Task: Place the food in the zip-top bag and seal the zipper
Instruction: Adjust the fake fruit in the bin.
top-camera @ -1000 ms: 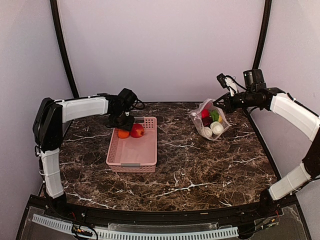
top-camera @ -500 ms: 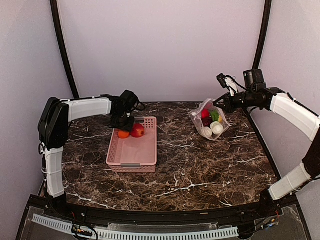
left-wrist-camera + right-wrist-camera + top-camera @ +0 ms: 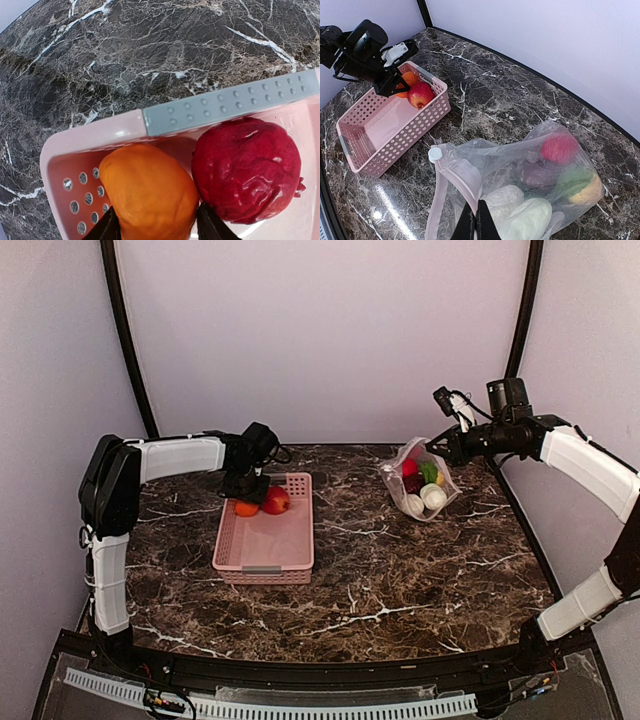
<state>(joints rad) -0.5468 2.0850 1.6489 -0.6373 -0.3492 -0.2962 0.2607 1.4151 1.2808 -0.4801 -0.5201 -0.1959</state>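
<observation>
Dark brown marble with white veins makes up the worktop (image 3: 400, 570). A pink slotted basket (image 3: 265, 577) sits on it left of the middle, its long side running from the near edge toward the far edge. Two pieces of the food lie in the basket's far end, touching each other: an orange piece (image 3: 145, 192) in the far left corner and a red piece (image 3: 247, 170) just to its right. Both rest under the grey dotted strip (image 3: 230, 105) on the basket's far rim.

The left tool (image 3: 159, 226) reaches down into that end. Its fingers (image 3: 109, 227) stand apart, one on each side of the orange piece and right against it. Whether they are pressing on it I cannot tell, and the piece lies on the basket floor.

Near the far right corner of the worktop, the right tool (image 3: 475, 222) has its fingers together, pinched on the clear film of the zip-top bag (image 3: 420, 485) at its mouth. The bag's bottom rests on the worktop. The zipper (image 3: 436, 200), a pinkish strip, curves along the gaping mouth just left of the tool. Inside the bag lie a red piece (image 3: 560, 147), a dark purple one (image 3: 540, 175), a green one (image 3: 575, 177), a yellow one (image 3: 587, 192) and two whitish ones (image 3: 527, 220).
</observation>
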